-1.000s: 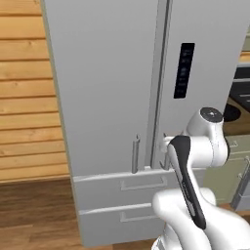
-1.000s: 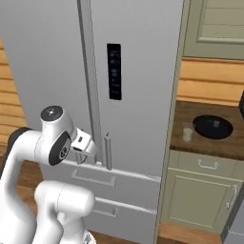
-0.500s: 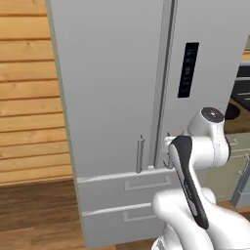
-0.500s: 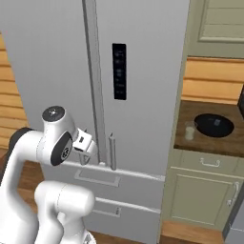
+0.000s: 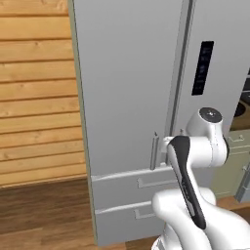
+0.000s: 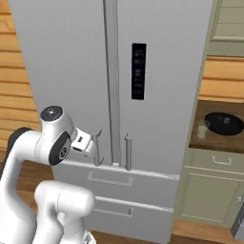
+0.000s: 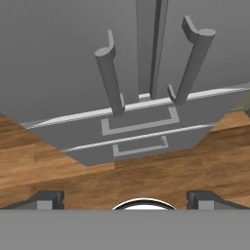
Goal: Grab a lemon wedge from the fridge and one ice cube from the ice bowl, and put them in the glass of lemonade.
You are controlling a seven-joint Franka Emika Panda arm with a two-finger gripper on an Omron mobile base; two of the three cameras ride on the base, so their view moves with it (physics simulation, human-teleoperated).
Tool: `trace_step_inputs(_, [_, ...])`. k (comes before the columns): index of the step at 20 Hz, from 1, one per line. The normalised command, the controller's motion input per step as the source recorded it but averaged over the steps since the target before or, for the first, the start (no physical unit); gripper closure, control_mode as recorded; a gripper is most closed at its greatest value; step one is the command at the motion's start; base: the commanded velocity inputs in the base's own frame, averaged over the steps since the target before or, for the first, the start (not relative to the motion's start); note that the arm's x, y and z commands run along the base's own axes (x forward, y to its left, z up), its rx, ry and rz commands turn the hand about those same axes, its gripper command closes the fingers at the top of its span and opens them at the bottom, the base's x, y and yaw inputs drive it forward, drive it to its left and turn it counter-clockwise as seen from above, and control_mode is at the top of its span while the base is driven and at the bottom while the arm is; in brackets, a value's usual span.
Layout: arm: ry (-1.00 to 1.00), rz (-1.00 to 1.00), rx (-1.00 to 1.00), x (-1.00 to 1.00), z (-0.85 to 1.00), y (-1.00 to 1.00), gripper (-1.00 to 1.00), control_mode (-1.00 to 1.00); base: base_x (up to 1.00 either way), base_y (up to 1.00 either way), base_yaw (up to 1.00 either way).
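Left base view: the fridge (image 5: 132, 97) stands shut, so the lemon wedge is presumably hidden inside. Right base view: the gripper (image 6: 97, 147) waits spread just left of its handles, while the ice bowl (image 6: 224, 123) and glass of lemonade (image 6: 203, 129) sit on the counter to its right. Hand view: both fingertips (image 7: 46, 199) stand wide apart, facing the left handle (image 7: 111, 82), likely ready to pull it.

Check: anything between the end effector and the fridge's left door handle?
Nothing. In the hand view, the open end effector faces the fridge with a bare gap to the left door handle; behind that gap lie the drawers and wood floor.
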Motion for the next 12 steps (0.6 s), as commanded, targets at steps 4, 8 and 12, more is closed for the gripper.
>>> trace_step_inputs(4, [0.00, 0.00, 0.00, 0.00, 0.00, 0.00, -1.00, 1.00, -0.71, -0.40, -0.01])
trace_step_inputs(8, [0.00, 0.00, 0.00, 0.00, 0.00, 0.00, -1.00, 1.00, -0.56, -0.62, -0.10])
trace_step_inputs(12, [0.00, 0.00, 0.00, 0.00, 0.00, 0.00, -1.00, 1.00, -0.23, -0.53, -0.20])
